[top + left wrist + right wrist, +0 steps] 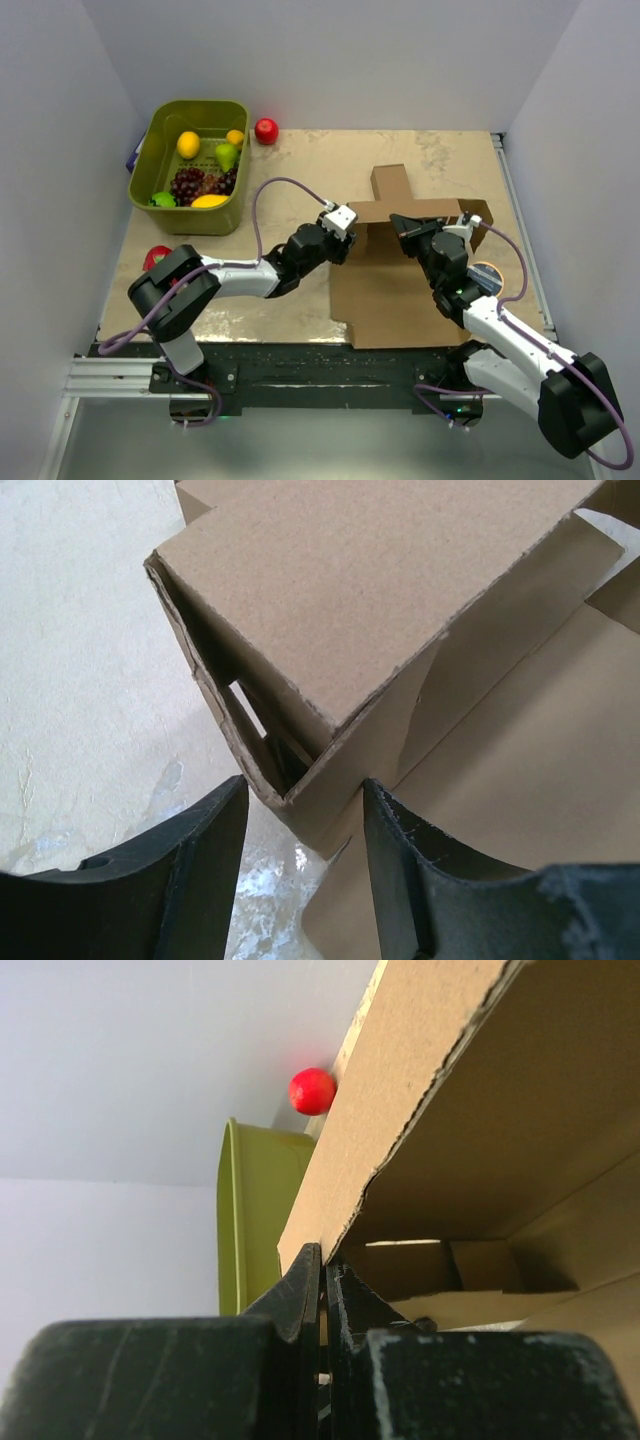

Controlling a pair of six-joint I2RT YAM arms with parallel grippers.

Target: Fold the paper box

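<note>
Fingers (296, 1295) on the right gripper (323, 1285) are squeezed together on the edge of a raised flap of the paper box (420, 290), with thin cardboard pinched between them. The left gripper (300, 865) is the opposite. Its fingers (190, 875) are spread wide with the box's folded-up corner sitting in the gap, and I can't tell if either one actually touches it.

The box lies on the table (250, 300). Its near part is flat, the far part is folded up into walls, and one flap pokes out the far side.

Well off to the far left of the box there's a green basket (200, 218). Inside it are a lemon (188, 144), a green pear (227, 155), dark grapes (190, 183), a small orange (235, 137), something yellow (210, 201) and something green (163, 199). A red apple (266, 130) sits on the table just beside the basket, on the side toward the box. Another red thing (155, 256) lies well left of the box, partly hidden by the left arm (235, 275).
</note>
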